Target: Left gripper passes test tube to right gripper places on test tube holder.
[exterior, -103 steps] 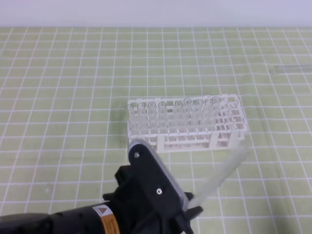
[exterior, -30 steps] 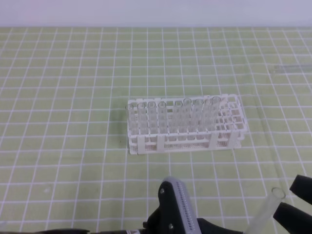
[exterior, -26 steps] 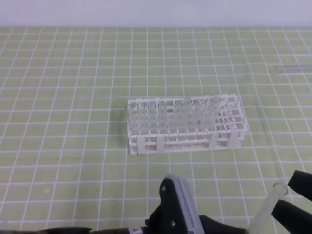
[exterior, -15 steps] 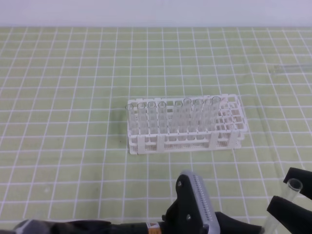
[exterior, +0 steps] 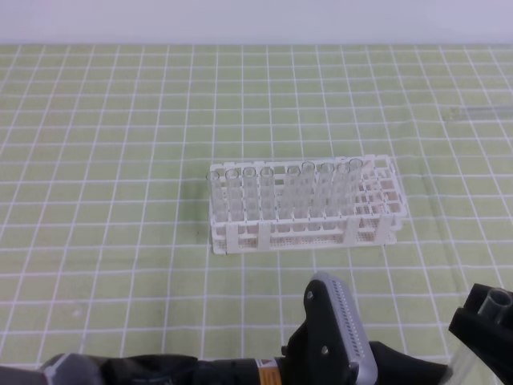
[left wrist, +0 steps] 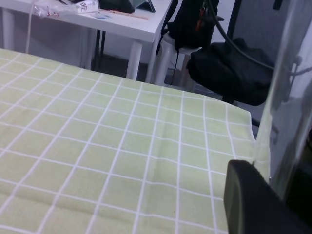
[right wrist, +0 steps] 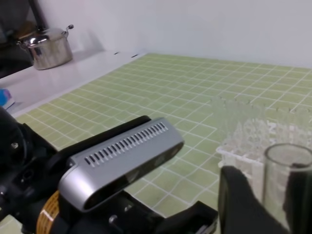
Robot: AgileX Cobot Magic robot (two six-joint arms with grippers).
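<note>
Right between the right gripper's fingers now sits the test tube, jaws closing in versus a second ago, left gripper apparently still clamping it, handoff underway, test tube holder well beyond.

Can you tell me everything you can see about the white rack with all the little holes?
The test tube holder is a white plastic rack, two-tiered with open sides and a grid of square holes. It stands upright on the green checked mat. Clear tubes fill its front and left holes; right-hand holes look empty. Neither tool touches it.
</note>
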